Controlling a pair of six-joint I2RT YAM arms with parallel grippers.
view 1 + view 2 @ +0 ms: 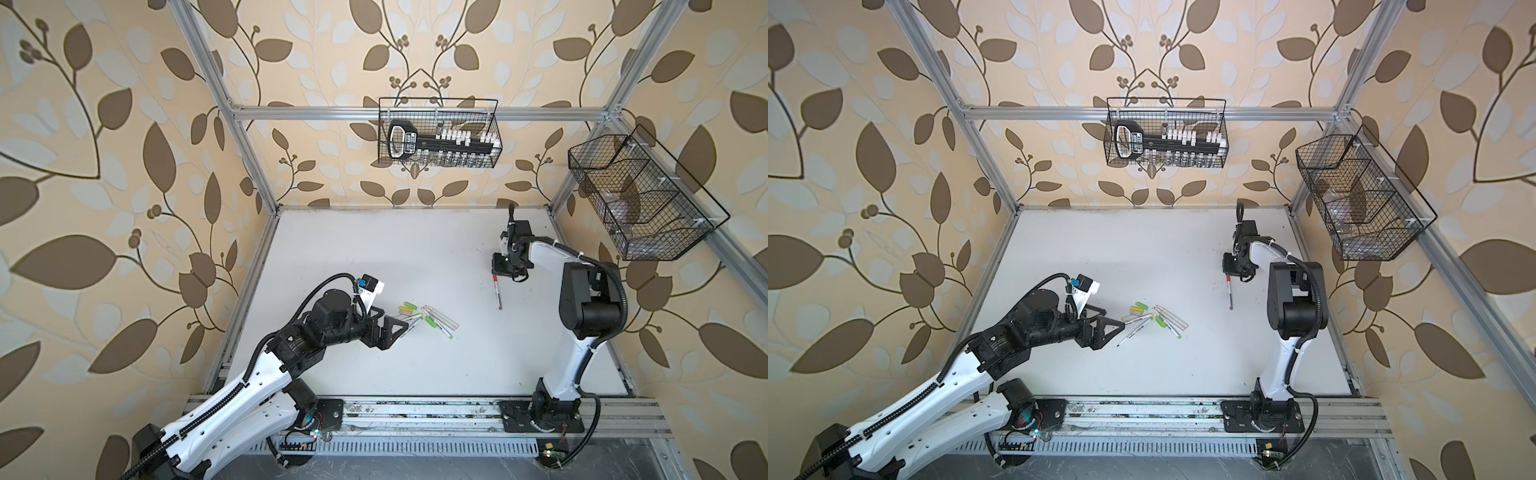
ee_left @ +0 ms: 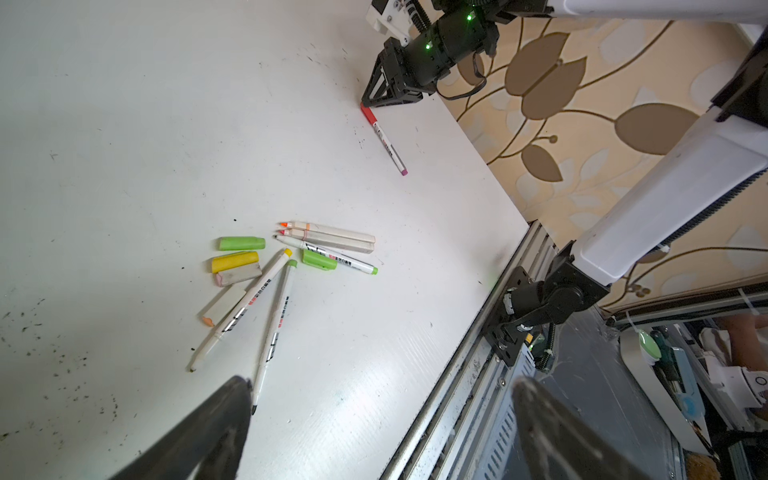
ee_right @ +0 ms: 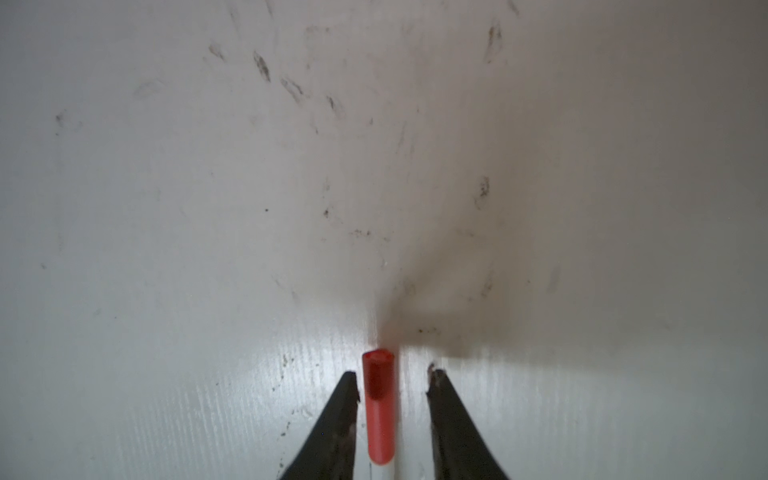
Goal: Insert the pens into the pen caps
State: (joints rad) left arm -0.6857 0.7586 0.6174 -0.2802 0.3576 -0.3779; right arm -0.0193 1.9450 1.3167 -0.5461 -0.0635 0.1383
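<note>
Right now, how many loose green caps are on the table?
2. One green cap lies beside the yellow cap; the other green cap lies against a green-ended pen. None looks hidden.

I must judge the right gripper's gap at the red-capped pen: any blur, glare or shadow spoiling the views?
Right wrist view: red cap clear between parted fingers, dark shadow beside it, sheen on the table. Left wrist view: loose pens crisp, its own fingers blurred. In both top views: evenly lit, red-capped pen small.

Brown-leaf beige wallpaper (image 1: pixel 124 62); red cap (image 3: pixel 377 399); green cap (image 2: pixel 242 243); yellow cap (image 2: pixel 235 262).
</note>
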